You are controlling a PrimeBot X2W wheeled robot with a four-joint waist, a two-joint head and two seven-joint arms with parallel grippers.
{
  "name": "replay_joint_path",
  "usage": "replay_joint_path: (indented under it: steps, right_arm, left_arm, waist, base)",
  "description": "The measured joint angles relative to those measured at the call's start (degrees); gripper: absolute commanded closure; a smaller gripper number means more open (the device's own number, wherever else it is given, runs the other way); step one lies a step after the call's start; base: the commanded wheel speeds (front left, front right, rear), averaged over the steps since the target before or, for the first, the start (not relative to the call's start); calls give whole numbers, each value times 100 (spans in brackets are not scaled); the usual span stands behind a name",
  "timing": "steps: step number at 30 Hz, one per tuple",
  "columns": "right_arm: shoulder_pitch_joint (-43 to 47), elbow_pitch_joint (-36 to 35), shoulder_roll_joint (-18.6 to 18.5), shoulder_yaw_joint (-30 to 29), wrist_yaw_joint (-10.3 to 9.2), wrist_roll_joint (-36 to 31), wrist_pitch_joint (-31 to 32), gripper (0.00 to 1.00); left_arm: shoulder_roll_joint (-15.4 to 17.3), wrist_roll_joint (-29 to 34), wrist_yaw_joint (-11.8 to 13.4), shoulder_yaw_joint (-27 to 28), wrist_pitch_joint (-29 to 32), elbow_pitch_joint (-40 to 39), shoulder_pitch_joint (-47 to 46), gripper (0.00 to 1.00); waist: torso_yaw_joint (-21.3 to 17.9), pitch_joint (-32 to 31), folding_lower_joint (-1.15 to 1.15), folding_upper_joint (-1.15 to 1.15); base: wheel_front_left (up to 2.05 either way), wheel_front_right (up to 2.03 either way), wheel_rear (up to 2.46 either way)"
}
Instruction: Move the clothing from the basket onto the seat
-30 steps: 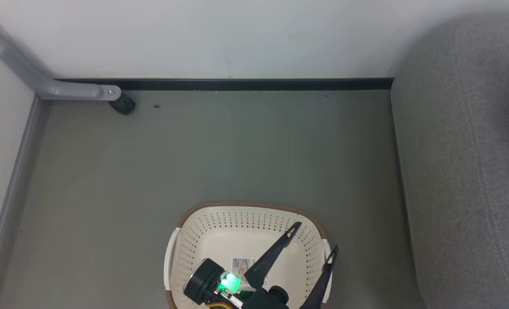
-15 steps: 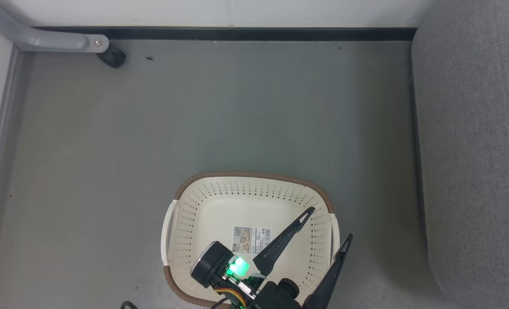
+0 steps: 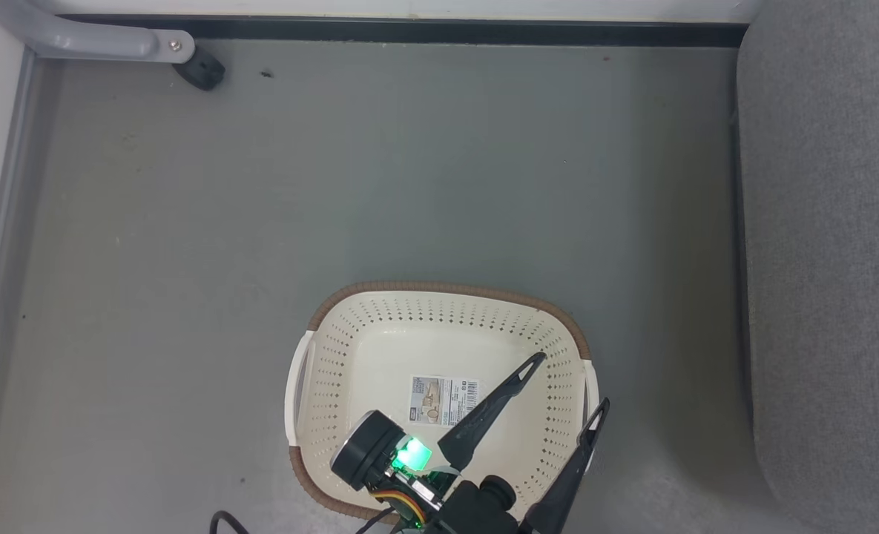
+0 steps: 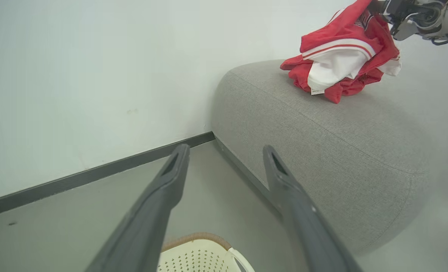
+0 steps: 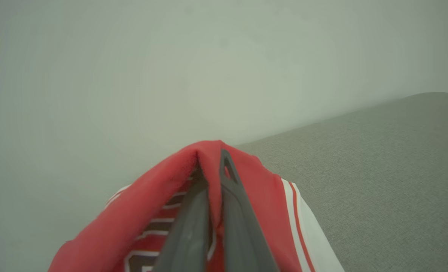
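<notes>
Nearest us, our left tool hangs with its fingers spread wide and nothing between them, one over the basket and one at its right rim, and the basket's pale bottom shows a printed label. Beyond the brown rim the grey floor runs open to the black baseboard, edged on the right by the seat. Farthest, our right tool is clamped on the red and white clothing, whose lower folds touch the seat's top near the wall.
</notes>
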Motion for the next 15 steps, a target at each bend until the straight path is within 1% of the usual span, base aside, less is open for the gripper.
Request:
replay_joint_path:
  steps: [5, 6, 8, 9, 15]
  right_arm:
    - [-191, 96, -114, 163, 0, 30, 16, 100]
    - [-218, 129, -129, 194, 0, 53, 64, 80]
    - [-225, 142, -142, 282, 0, 87, 113, 19]
    - [-225, 149, -138, 342, 0, 91, 115, 0]
    - [-271, 185, -91, 647, 0, 176, 394, 0]
  left_arm:
    - [0, -64, 0, -21, -34, 43, -14, 0]
    - [1, -74, 0, -30, -37, 54, -21, 0]
    - [0, -79, 0, -37, -42, 77, -42, 0]
    - [0, -91, 0, -35, -66, 108, -62, 0]
    - [-2, -154, 0, 12, -90, 255, -110, 0]
  waist:
    - [19, -2, 0, 0]
    - [22, -4, 0, 0]
    - [27, -12, 0, 0]
    - [27, -21, 0, 0]
    - [7, -132, -1, 0]
  base:
    - [0, 0, 0]
    - [0, 0, 0]
    - [0, 0, 0]
    - [0, 0, 0]
    - [0, 0, 0]
